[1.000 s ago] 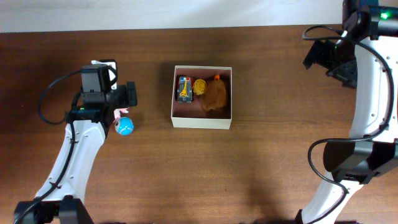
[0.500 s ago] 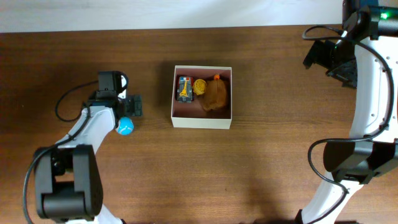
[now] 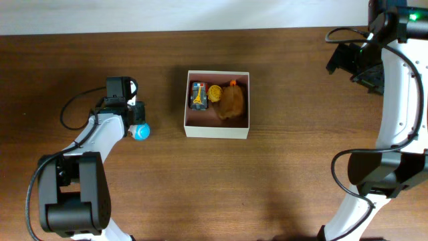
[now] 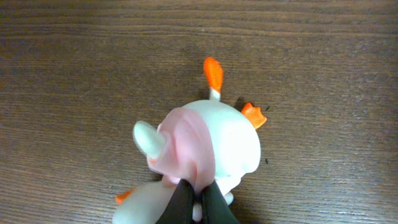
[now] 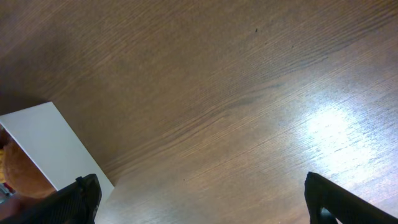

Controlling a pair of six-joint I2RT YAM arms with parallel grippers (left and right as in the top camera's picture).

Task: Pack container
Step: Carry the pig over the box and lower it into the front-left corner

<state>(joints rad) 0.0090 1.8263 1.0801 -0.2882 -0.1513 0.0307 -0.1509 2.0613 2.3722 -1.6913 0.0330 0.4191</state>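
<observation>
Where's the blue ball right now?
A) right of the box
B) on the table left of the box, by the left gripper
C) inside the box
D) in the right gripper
B: the blue ball lies on the table left of the container, beside the left gripper; the right gripper is open and empty.

toy figure (image 4: pixel 205 146) cut off at bottom edge, container (image 5: pixel 55 148) cropped at left, its contents blurred
</observation>
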